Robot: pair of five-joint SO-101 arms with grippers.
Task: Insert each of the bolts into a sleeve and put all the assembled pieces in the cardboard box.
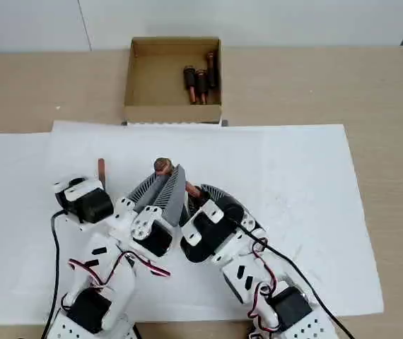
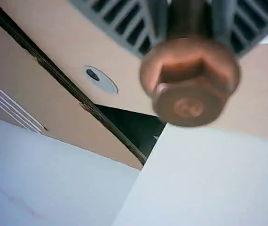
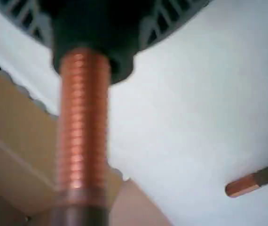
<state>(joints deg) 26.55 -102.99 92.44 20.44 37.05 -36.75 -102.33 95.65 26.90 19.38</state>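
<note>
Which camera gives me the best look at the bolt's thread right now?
Right wrist view: the copper thread runs bare out of the black sleeve. The high view gives a short stretch of it; the left wrist view faces the bolt end-on, its hex head hiding the thread.

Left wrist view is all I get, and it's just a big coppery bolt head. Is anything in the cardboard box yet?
Observer: Yes. The high view shows assembled pieces lying along one side of the cardboard box.
Operator: What's the other arm holding?
Observer: The right gripper is shut on a black sleeve, and the threaded shank of a bolt sticks out of it.
Operator: Are any parts left on the table?
Observer: One more coppery piece lies on the white paper, beside the left arm.
</note>
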